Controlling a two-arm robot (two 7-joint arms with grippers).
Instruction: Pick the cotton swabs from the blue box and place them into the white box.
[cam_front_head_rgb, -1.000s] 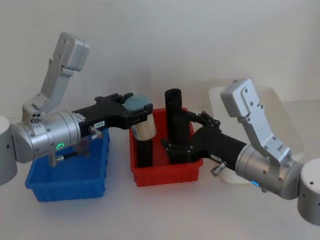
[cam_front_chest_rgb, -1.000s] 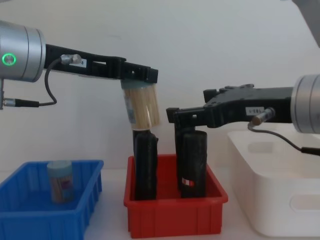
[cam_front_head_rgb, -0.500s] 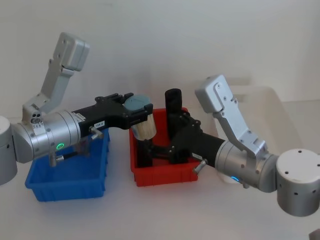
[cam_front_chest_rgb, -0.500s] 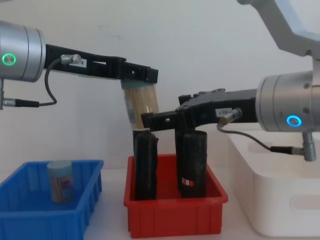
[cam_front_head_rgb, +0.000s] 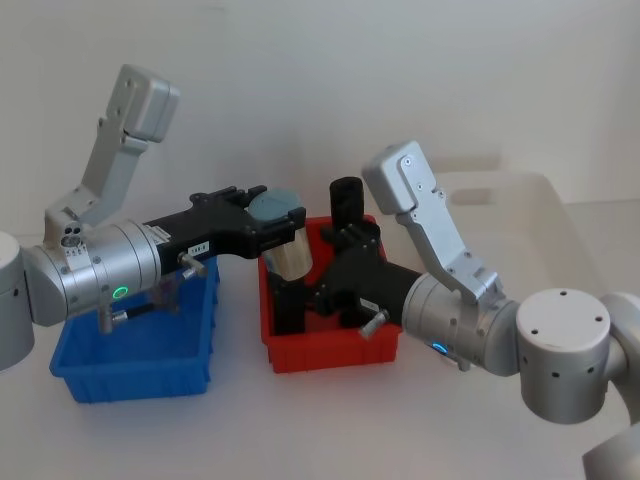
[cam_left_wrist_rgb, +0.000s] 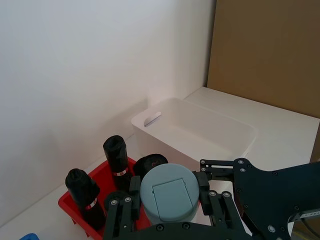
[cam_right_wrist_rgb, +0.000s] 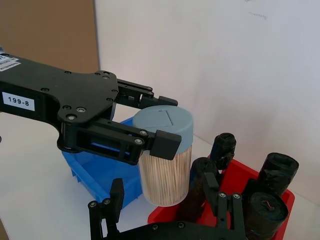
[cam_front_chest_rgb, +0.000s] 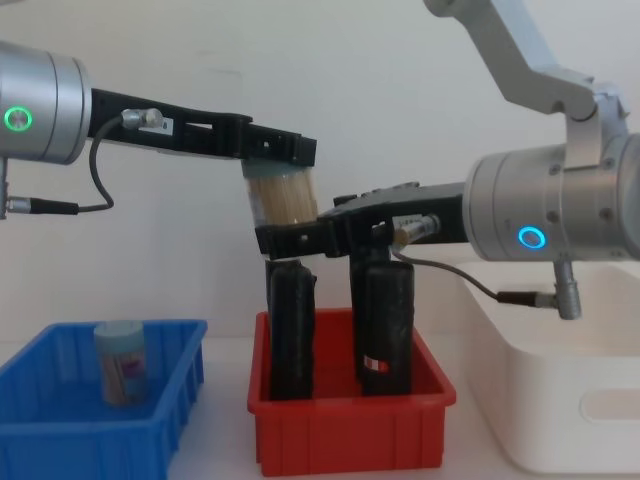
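Note:
My left gripper is shut on a jar of cotton swabs, gripping it at its pale blue lid and holding it in the air over the red bin's left end. My right gripper has reached across from the right and stands open at the jar's lower end. In the right wrist view its fingers stand apart on either side of the jar. A second jar stands in the blue box. The white box sits at the right.
A red bin holding tall black rolls stands between the blue box and the white box, right under both grippers. A white wall runs behind the table.
My right arm has swung left, bringing its open gripper from above the black rolls to the bottom of the held jar. The left arm and jar have stayed still.

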